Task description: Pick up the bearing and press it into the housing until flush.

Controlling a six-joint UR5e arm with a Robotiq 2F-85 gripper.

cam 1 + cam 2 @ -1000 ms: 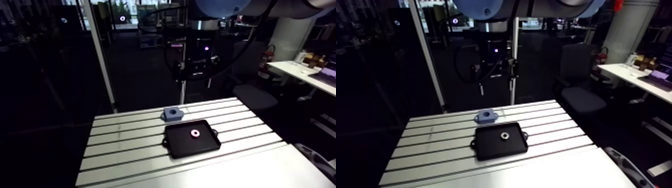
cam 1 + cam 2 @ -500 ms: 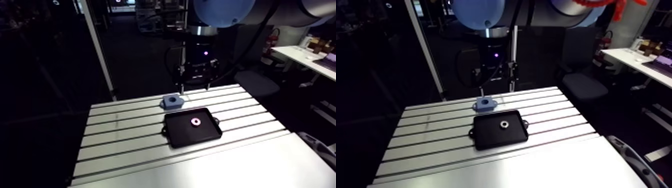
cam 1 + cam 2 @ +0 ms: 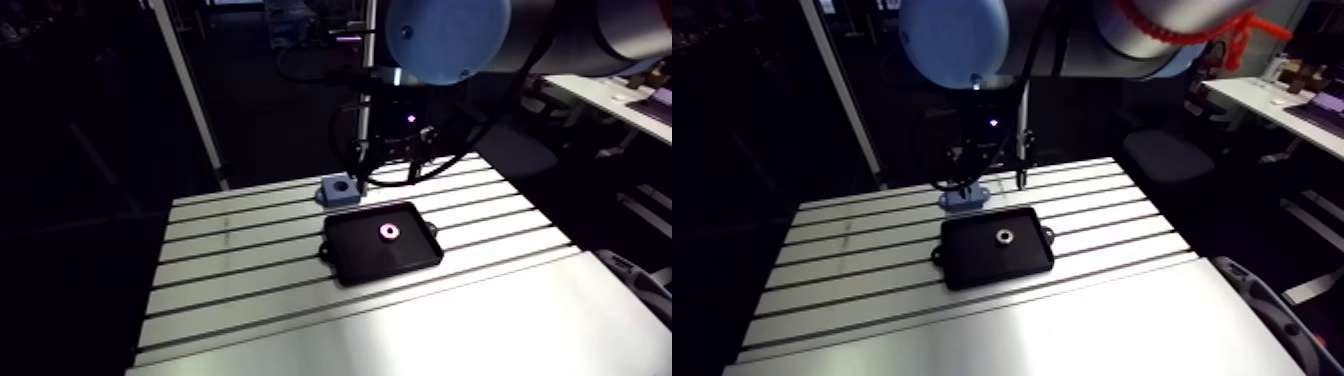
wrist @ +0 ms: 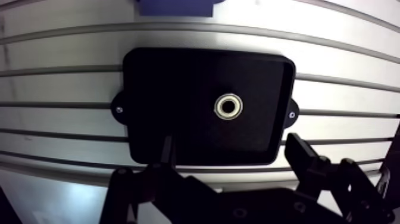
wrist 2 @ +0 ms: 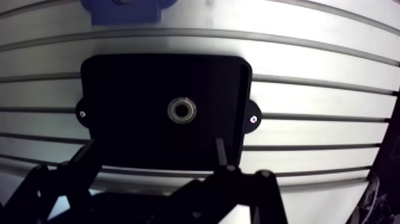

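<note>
Down comes the wrist since the earlier frames: it was hanging high behind the surface [image 3: 240, 270], and now it sits low, over the far side of the tray [image 4: 166, 83]. Tray, bearing and housing have kept their places against each other; only the arm and its camera have shifted.

Looking at the wrist view now. The pincer [image 4: 231, 143] is spread wide, with nothing at all between its fingers [image 4: 305, 159]. Both dark tips reach in over one long edge of the tray, one toward each end of that edge, and neither touches anything.

The bearing [image 4: 228, 106] lies flat inside the tray, close to its middle, hole facing up. It is a small silver ring on the black floor, ahead of the pincer and roughly between the lines of the two fingers. It sits well clear of the tray's walls.

The tray itself is black and shallow, with rounded corners. A small tab [image 4: 119, 109] with a screw sticks out at each short end, and the tray lies square across the slots of the surface.

The housing [image 3: 339, 188], a blue block with a round hole in its top, stands on the surface just past the tray's far edge. It is off toward one corner, close to the tray but apart from it.
</note>
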